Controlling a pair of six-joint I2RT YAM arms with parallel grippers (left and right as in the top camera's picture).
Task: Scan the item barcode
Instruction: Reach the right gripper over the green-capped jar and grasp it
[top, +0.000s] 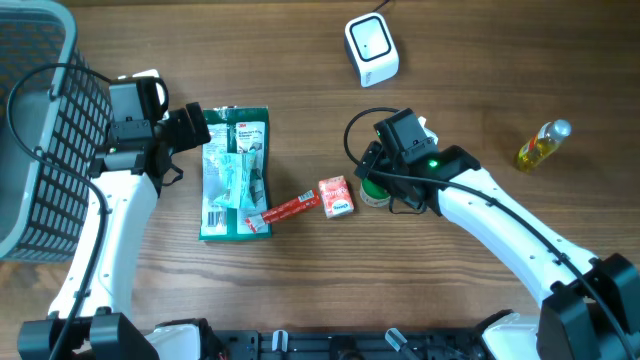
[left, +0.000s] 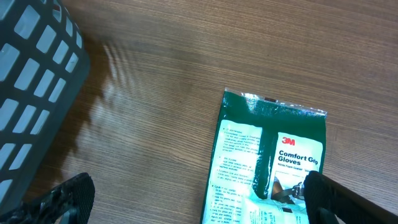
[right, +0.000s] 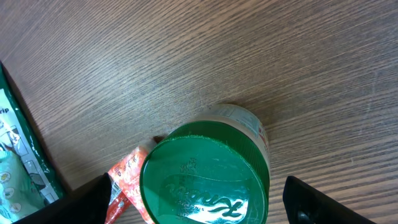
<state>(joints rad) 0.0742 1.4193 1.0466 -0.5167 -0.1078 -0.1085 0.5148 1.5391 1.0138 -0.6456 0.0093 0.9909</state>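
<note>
A mock shop checkout; white scanner (top: 371, 48), grey basket (top: 35, 130), packaged gloves (top: 235, 170) on a wooden table (top: 480, 60).

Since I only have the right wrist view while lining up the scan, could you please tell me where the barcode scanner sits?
Observer: The white scanner stands near the far edge of the table, beyond the green-lidded jar that your right end effector straddles.
Operator: Thank you; where is the left arm?
Observer: The left end effector is open by the far end of the gloves pack.
Operator: Is anything off to the right?
Observer: A yellow bottle lies apart from the rest, toward the right edge.
</note>
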